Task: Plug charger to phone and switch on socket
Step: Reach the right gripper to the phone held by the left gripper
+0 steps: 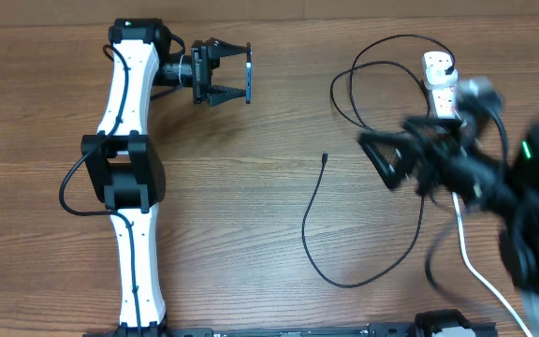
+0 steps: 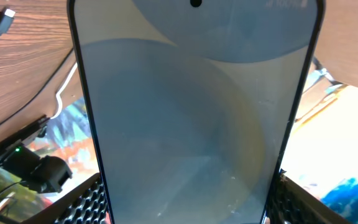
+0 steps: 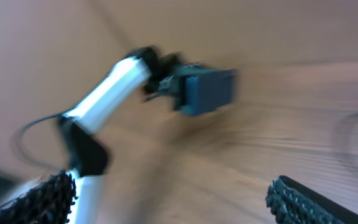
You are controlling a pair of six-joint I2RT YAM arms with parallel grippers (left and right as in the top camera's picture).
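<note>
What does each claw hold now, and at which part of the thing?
The left claw grips the phone by its two long side edges, near its lower end. The right claw is open and holds nothing.

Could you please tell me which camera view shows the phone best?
The left wrist view: the phone fills the frame, screen facing the camera, held in the left gripper. Overhead shows it only edge-on at that gripper; the right wrist shows it as a blurred blue rectangle.
</note>
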